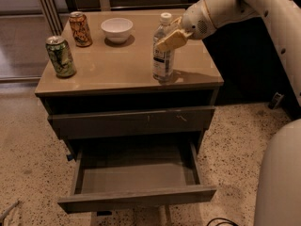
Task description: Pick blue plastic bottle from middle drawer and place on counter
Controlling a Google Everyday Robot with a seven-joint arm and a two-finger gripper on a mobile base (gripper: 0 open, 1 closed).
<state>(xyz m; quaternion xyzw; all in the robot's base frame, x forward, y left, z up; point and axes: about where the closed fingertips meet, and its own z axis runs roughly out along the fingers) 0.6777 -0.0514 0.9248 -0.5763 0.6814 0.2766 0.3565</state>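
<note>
Blue plastic bottle (162,62) stands upright on the tabletop (117,65), right of centre in frame and near the front edge. Base looks flat, as far as I can see. Pincer (171,39) reaches in from upper right & is letting go of the bottle at its shoulder, just under the white cap. One tan finger lies across the front; the other is hidden behind. Middle drawer (136,175), bottom of frame, is pulled out w/ bare inside. So pick + carry look done; step in hand, I'd judge, is the release.

To do it well:
- Make sure the base is fully down before letting go. Bottle is tall & narrow w/ a high grip pt, so any tilt or drag could tip it.
- Spread the fingers evenly, no twist.
- Back off up & toward upper right, along the arm's line, so neither finger clips the cap.
- Don't nudge the bottle fwd, since it's close to the front edge.

White bowl (117,29), orange can (80,29) & green can (60,56) sit well apart at upper left, so no issue for the exit.
</note>
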